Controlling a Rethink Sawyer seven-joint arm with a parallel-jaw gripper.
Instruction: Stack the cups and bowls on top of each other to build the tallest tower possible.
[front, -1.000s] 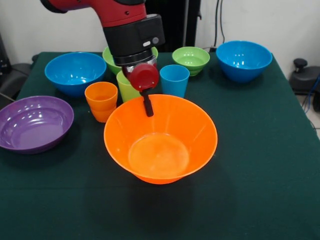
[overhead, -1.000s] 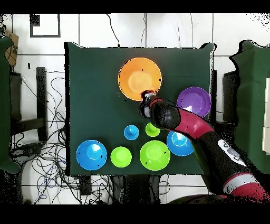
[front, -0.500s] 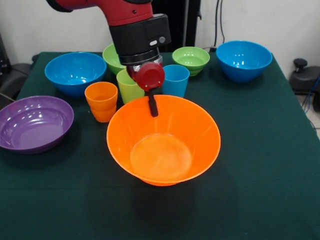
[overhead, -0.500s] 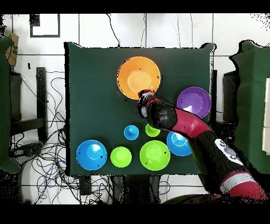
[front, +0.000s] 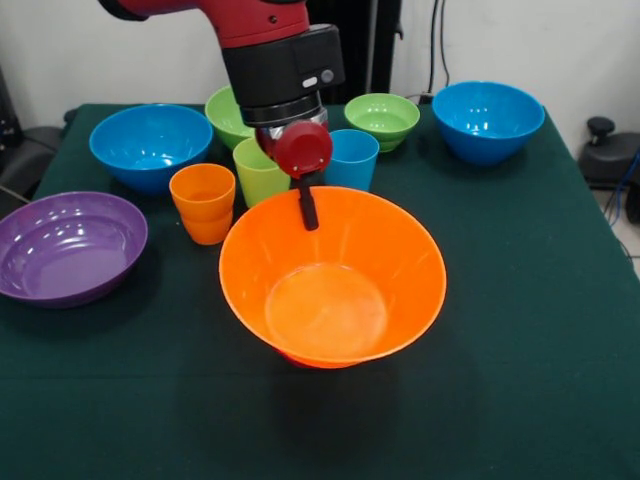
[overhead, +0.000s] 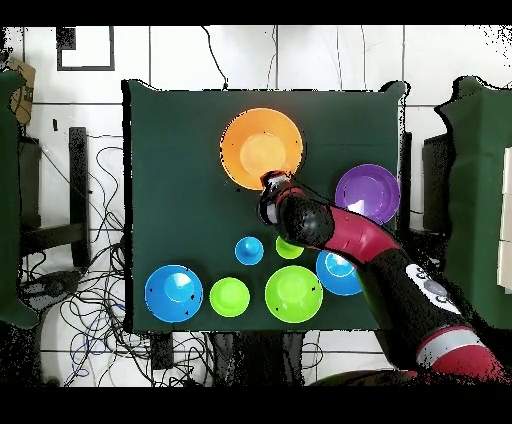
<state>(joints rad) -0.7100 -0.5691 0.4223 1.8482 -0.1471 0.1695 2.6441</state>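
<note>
My gripper (front: 308, 208) is shut on the far rim of the big orange bowl (front: 330, 300), with one black finger (front: 307, 205) inside the wall. The bowl hangs tilted, slightly off the cloth; it also shows in the overhead view (overhead: 255, 145). A small red round thing (front: 300, 148), part of my own arm, sits right at the gripper. The orange cup (front: 202, 200), lime green cup (front: 255, 170) and blue cup (front: 352, 158) stand upright just behind the bowl. No tower stands.
The purple bowl (front: 65, 245) lies at the left. Blue bowls (front: 150, 140) (front: 488, 118), a large green bowl (front: 225, 110) and a small green bowl (front: 381, 118) line the far side. Dark green cloth (front: 540, 330) covers the table.
The orange bowl has shifted a little to the right. The cups and other bowls have not moved.
</note>
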